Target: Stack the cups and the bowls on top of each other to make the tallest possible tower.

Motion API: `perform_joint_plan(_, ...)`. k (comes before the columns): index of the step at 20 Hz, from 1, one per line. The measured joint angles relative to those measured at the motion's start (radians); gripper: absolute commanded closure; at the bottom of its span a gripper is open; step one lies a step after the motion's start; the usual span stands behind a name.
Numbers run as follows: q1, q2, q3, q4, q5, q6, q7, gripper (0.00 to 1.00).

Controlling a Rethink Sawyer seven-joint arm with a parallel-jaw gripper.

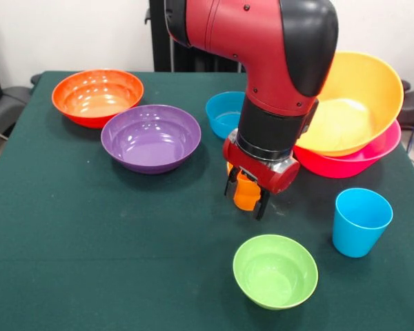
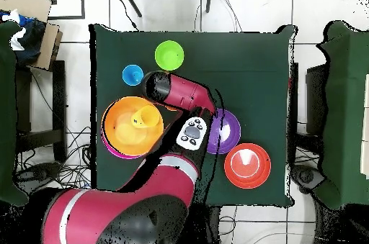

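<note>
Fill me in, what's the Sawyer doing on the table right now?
The gripper is down at the table's middle, its fingers either side of an orange cup. So far only the large orange bowl sits nested in the hot pink bowl, with a yellow cup inside it. The purple bowl, red-orange bowl, small blue bowl, lime green bowl and sky blue cup stand apart, unstacked.

The arm (image 1: 276, 76) hid part of the blue bowl (image 1: 224, 114) and most of the orange cup (image 1: 245, 193) between the fingers; whether they gripped it could not be told. From overhead the arm covered the gripper, that cup and the blue bowl. The pink bowl (image 1: 359, 162) showed only its rim beneath the orange bowl (image 1: 355, 103).
</note>
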State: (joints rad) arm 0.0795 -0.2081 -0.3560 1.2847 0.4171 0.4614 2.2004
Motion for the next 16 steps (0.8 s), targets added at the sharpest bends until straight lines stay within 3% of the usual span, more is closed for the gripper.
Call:
perform_joint_plan(9, 0.002, -0.014, 0.0, 0.002, 0.0, 0.0, 0.0, 0.0)
perform_joint_plan(16, 0.012, -0.084, -0.002, 0.005, 0.0, 0.0, 0.0, 0.0)
